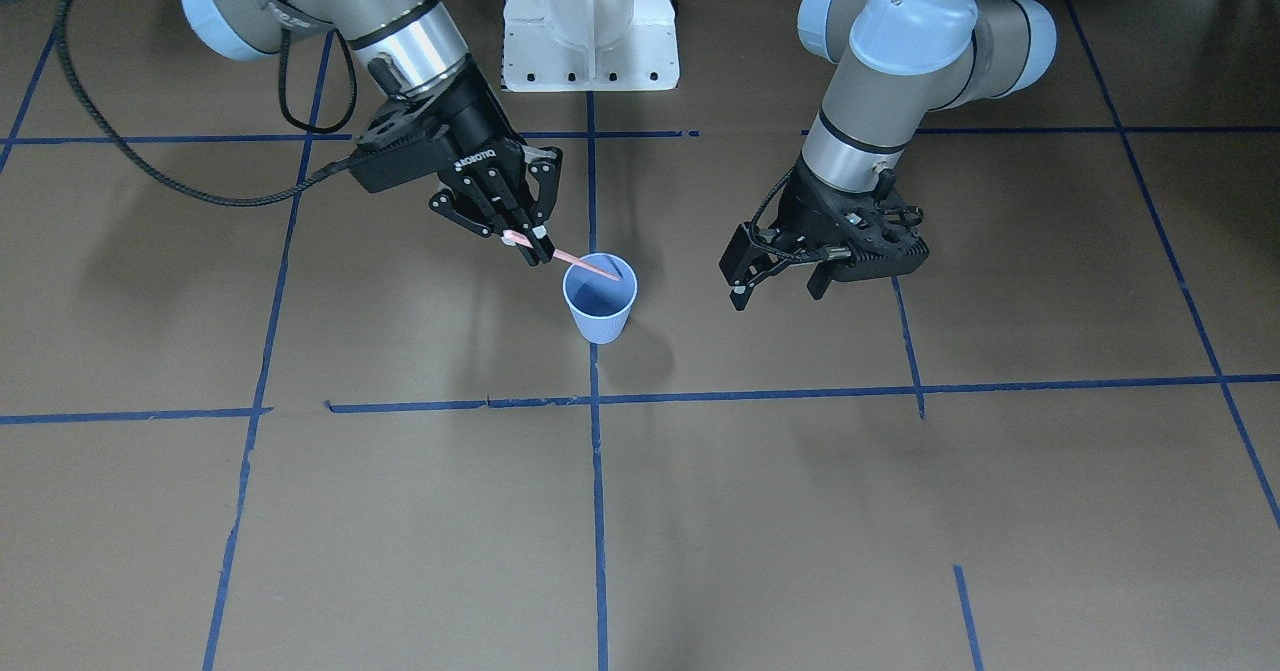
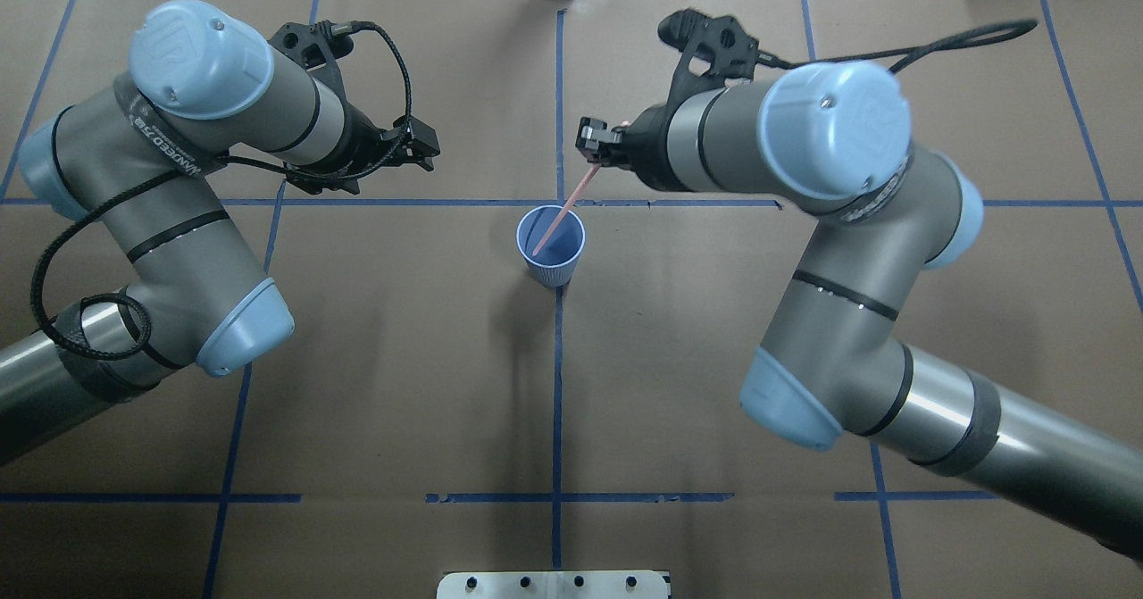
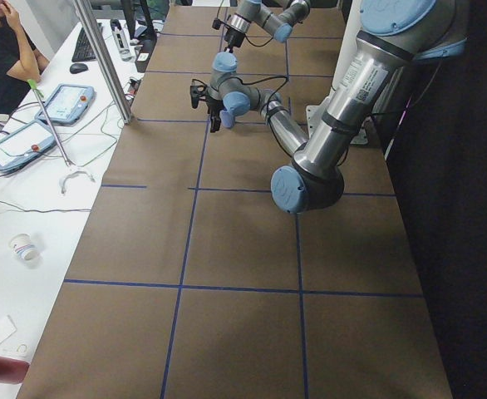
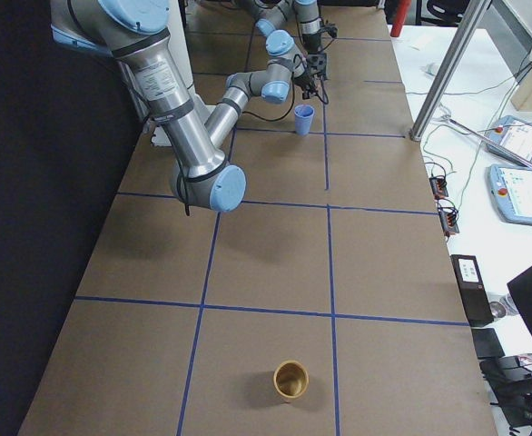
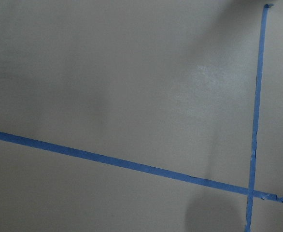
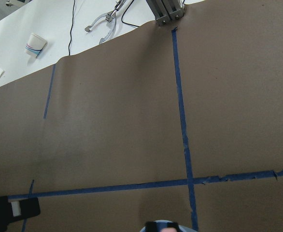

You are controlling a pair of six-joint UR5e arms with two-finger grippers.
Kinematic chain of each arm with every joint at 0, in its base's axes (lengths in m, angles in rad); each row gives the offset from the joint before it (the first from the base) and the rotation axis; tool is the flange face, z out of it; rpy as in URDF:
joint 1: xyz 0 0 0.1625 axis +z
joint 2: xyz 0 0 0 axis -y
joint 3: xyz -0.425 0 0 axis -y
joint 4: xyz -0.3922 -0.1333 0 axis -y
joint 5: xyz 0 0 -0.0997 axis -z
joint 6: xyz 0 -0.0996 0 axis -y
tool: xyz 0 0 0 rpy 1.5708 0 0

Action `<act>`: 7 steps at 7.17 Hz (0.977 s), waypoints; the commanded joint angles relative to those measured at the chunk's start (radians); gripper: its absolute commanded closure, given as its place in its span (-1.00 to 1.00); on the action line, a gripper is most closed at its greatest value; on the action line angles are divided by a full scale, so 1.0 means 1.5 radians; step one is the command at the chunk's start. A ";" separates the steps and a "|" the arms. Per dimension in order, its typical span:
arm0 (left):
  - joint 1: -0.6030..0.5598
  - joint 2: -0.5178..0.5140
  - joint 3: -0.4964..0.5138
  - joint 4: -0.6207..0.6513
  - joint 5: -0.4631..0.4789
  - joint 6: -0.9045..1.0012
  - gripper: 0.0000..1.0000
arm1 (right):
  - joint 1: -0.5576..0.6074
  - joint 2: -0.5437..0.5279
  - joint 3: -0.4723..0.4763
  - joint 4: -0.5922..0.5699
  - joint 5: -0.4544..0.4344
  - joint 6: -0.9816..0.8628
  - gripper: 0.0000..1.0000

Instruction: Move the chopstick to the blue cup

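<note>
Chopstick (image 1: 588, 264) aslant from high, tilted right hand (image 1: 530, 244) into blue cup (image 1: 600, 319).

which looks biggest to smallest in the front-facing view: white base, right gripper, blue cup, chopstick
1-2. white base and right gripper: about alike, and the base is cut off by the top edge, so not ranked
3. blue cup
4. chopstick, by far the thinnest

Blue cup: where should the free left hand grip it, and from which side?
Grip the blue cup just below its rim, coming level from the robot's left, where the open left hand is. The cup stands upright and widens upward, so it likely won't slip down. The chopstick, held by the right hand, leans out the other side.
</note>
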 commanded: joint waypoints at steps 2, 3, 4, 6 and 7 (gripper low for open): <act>0.000 0.000 0.000 0.001 0.000 0.000 -1.00 | -0.049 0.004 -0.029 -0.001 -0.084 -0.003 -0.98; 0.000 0.000 0.000 0.000 0.000 0.000 -1.00 | -0.051 0.003 -0.027 -0.003 -0.096 -0.004 -1.00; -0.003 0.001 0.000 0.000 -0.001 0.003 -1.00 | -0.047 -0.002 -0.009 -0.003 -0.092 -0.006 -1.00; -0.032 0.070 -0.012 -0.026 -0.016 0.073 -1.00 | 0.041 -0.116 0.100 -0.001 0.044 -0.059 -1.00; -0.069 0.122 -0.013 -0.081 -0.075 0.104 -1.00 | 0.129 -0.188 0.126 0.002 0.158 -0.102 -1.00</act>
